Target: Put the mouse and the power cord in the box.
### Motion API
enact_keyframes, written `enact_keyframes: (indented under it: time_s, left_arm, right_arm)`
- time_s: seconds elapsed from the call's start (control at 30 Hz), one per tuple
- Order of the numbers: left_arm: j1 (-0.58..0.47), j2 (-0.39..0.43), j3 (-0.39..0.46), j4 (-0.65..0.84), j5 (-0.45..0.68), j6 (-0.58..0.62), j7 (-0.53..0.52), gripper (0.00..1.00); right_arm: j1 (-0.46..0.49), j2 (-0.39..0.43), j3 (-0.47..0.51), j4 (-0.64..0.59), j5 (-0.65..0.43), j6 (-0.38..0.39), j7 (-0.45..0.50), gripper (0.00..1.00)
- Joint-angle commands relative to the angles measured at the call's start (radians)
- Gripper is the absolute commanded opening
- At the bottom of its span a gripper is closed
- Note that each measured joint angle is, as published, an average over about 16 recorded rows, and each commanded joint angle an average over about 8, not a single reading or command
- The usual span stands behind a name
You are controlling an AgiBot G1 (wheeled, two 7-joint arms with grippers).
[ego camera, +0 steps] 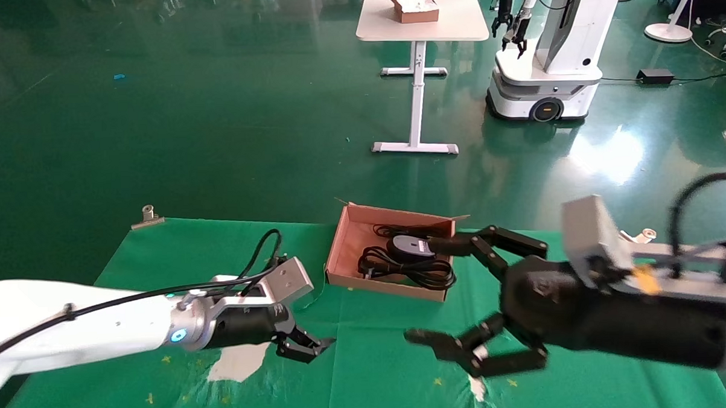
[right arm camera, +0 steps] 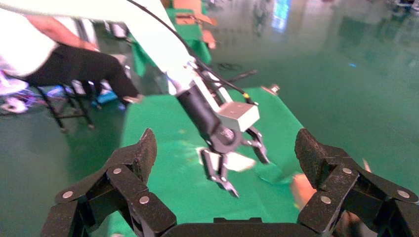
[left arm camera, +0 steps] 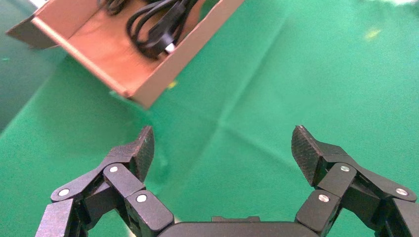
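Note:
The box [ego camera: 353, 240] sits at the far middle of the green-covered table, by its far edge. Inside it lie the mouse [ego camera: 408, 247] with its grey patch up and the looped power cord [ego camera: 410, 270]. My right gripper [ego camera: 431, 292] hangs wide open just right of the box, empty; its upper fingertip [ego camera: 440, 245] reaches over the box wall beside the mouse. My left gripper [ego camera: 311, 349] is open and empty, low over the cloth near the box's front left. The left wrist view shows the box [left arm camera: 99, 47], the cord [left arm camera: 154, 29] and the left gripper [left arm camera: 222, 148]. The right gripper [right arm camera: 225, 150] faces the left arm.
White worn patches [ego camera: 238, 360] mark the cloth under the left gripper. Metal clips [ego camera: 147, 216] hold the cloth at the far corners. Beyond, on the green floor, stand a white table [ego camera: 393, 31] with a smaller brown box [ego camera: 418, 9] and another robot [ego camera: 545, 59].

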Motion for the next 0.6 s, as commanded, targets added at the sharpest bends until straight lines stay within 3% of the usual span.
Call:
enact_keyframes:
  time_s: [0.03, 0.33, 0.6]
  left_arm:
    - [0.023, -0.023, -0.04, -0.026, -0.039, 0.033, 0.006, 1.0]
    - [0.126, -0.128, -0.218, -0.141, -0.211, 0.183, 0.035, 1.0]
    - [0.217, -0.221, -0.377, -0.244, -0.364, 0.315, 0.06, 1.0]
  right_arm:
    - [-0.022, 0.026, 0.016, 0.031, 0.037, -0.023, 0.01, 1.0]
    - [-0.107, 0.124, 0.077, 0.148, 0.178, -0.113, 0.048, 1.0]
    - [-0.114, 0.133, 0.082, 0.158, 0.192, -0.122, 0.051, 1.0]
